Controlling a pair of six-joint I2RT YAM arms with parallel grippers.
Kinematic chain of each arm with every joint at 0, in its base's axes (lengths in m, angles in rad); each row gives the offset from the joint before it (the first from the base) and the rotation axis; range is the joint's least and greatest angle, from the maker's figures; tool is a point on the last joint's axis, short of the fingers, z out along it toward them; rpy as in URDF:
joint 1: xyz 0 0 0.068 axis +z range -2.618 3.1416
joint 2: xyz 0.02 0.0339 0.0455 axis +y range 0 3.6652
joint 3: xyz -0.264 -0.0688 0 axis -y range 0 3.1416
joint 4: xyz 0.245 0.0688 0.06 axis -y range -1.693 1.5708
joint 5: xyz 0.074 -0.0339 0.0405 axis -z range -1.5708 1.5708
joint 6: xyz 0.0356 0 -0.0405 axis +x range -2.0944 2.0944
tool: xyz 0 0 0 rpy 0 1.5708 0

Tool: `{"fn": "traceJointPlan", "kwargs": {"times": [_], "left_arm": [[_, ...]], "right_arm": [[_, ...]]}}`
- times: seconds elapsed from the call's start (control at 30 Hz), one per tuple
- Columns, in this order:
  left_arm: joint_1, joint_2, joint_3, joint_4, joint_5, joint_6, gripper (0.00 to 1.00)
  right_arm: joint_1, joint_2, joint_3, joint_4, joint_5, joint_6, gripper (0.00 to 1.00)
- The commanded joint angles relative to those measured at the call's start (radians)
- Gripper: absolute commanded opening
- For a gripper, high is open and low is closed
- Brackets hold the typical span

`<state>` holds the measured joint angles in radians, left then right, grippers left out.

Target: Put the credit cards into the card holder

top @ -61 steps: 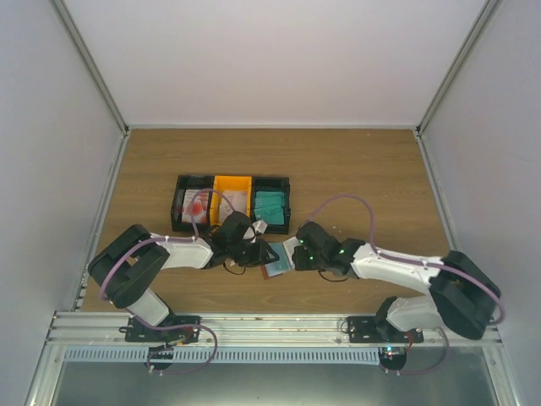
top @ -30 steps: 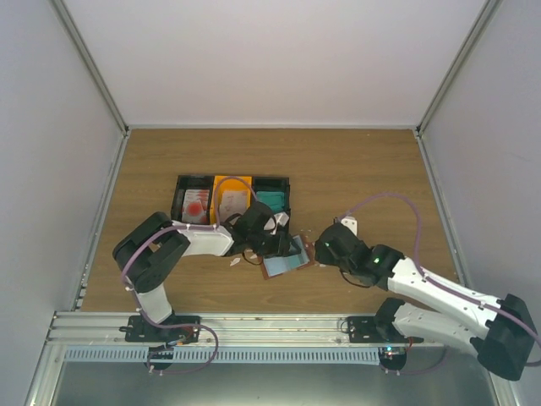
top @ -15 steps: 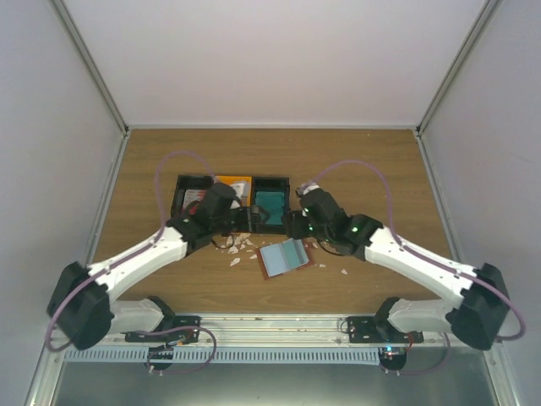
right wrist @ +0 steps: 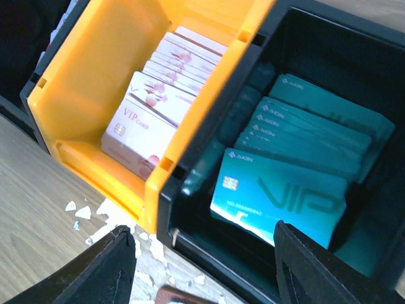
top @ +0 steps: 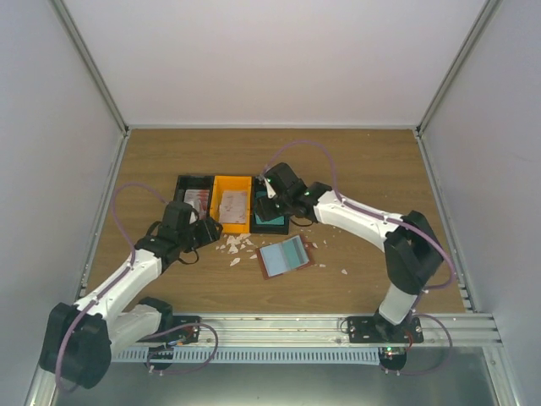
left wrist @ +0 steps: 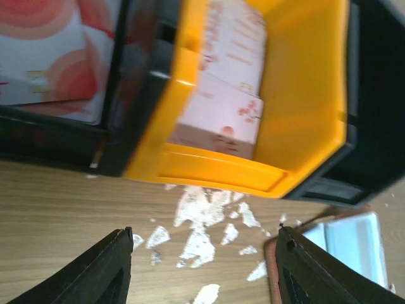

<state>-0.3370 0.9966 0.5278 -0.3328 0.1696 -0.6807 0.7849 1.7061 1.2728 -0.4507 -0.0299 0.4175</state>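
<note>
Fingers of your left gripper stand wide apart with nothing held between them. In the left wrist view only bench and white scraps lie in the gap. That gripper sits near the front of the left end of a row of three bins and points toward them.

Furthest left in the row is a black bin holding white credit cards with a red round mark. Right beside it is the orange bin, where pale pink cards stand packed in a leaning stack. To the right of that, the second black bin holds the teal cards, stacked the same way. The front teal card faces up at your right wrist camera.

Your right gripper is above this second black bin, over the teal stack. Its fingers are also spread wide and grip nothing. As far as you can see, they touch no card.

The card holder lies open and flat on the bench, just in front of the teal bin and slightly to its right. It is apart from both grippers. A pale bluish-teal face shows inside its reddish-brown edge, and you cannot tell from the overhead view whether that is a card or lining.

The scraps are strewn between the orange bin's front and the holder. A few more lie to the right of the holder.
</note>
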Motion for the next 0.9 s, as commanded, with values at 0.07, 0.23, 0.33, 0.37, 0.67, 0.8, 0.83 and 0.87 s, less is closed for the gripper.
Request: {"fn": "traceJointPlan", "kwargs": {"times": [0.07, 0.23, 0.33, 0.37, 0.67, 0.8, 0.83, 0.87], "left_arm": [[0.125, 0.087, -0.032, 0.128, 0.154, -0.005, 0.62], [0.142, 0.145, -0.047, 0.177, 0.2, -0.012, 0.59], [0.143, 0.158, -0.058, 0.2, 0.208, -0.018, 0.58], [0.143, 0.164, -0.058, 0.205, 0.208, -0.019, 0.57], [0.145, 0.226, -0.042, 0.242, 0.218, -0.024, 0.56], [0.144, 0.239, -0.044, 0.262, 0.234, -0.03, 0.56], [0.145, 0.241, -0.045, 0.266, 0.238, -0.032, 0.56], [0.145, 0.243, -0.043, 0.268, 0.238, -0.033, 0.56]], "right_arm": [[0.004, 0.107, 0.124, -0.031, -0.019, -0.054, 0.59], [-0.033, 0.146, 0.151, -0.077, 0.019, -0.164, 0.42], [-0.09, 0.126, 0.14, -0.101, -0.08, -0.308, 0.38], [-0.102, 0.127, 0.149, -0.116, -0.099, -0.366, 0.38], [-0.134, 0.283, 0.295, -0.306, -0.179, -0.68, 0.51], [-0.145, 0.349, 0.384, -0.366, -0.196, -0.77, 0.53], [-0.145, 0.365, 0.403, -0.38, -0.195, -0.792, 0.54], [-0.145, 0.382, 0.42, -0.39, -0.192, -0.807, 0.55]]}}
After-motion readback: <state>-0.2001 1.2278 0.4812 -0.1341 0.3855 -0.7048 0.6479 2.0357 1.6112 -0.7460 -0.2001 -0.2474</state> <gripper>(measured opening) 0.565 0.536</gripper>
